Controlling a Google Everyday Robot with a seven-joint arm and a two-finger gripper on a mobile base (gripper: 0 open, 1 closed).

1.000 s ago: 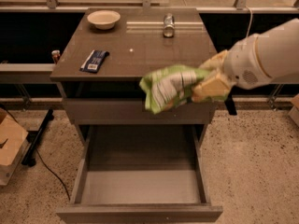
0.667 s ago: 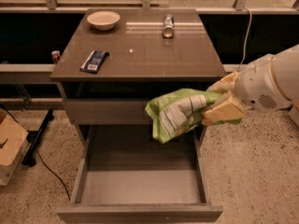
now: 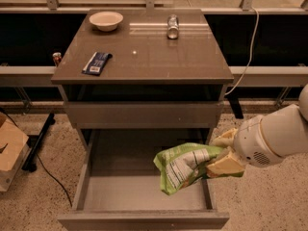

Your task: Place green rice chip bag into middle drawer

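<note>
Desk (image 3: 159,61): the unit that carries the drawer; its top stands above and behind the drawer.
Drawer (image 3: 120,182): pulled out toward the camera, with a bare grey floor and low walls left and right.
Arm (image 3: 274,138): reaches in from the drawer's right, outside its right wall.
Bag (image 3: 185,170): held in the air over the drawer's right half, not touching the floor — its lower corner hangs near the drawer's front right.
Gripper (image 3: 220,154): just above the drawer's right wall; the jaws are pinched narrow on the bag's right end.
Packet (image 3: 97,62): on the desk top, up and left of the drawer; no part of this job.
Axis: the bag's long side runs left and slightly down from the jaws, across the drawer's width, so nearly all of it lies inward of the right wall.
Judgement: the drop looks close — a short descent, perhaps with a nudge left toward the drawer's middle, should let the bag clear the right wall when released.
</note>
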